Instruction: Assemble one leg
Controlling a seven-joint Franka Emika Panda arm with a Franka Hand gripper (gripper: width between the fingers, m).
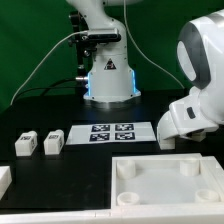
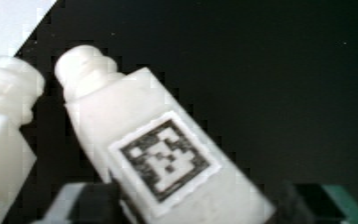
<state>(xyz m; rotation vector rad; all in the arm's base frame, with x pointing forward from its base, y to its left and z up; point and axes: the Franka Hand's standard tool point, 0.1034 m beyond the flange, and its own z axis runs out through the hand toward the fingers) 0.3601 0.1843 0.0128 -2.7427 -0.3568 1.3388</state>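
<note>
Arm [image 1: 195, 90] bent low at the exterior view's right, claw [image 2: 202, 205] spread wide astride the tagged leg [image 2: 158, 140].

- This was a robotics lab: a robot arm's base [image 1: 107, 75] stood on a black table [image 1: 45, 112].
- A green backdrop [image 1: 30, 40] hung behind.
- The marker board [image 1: 110, 132] lay there, with cables [image 1: 42, 62] trailing.
</note>
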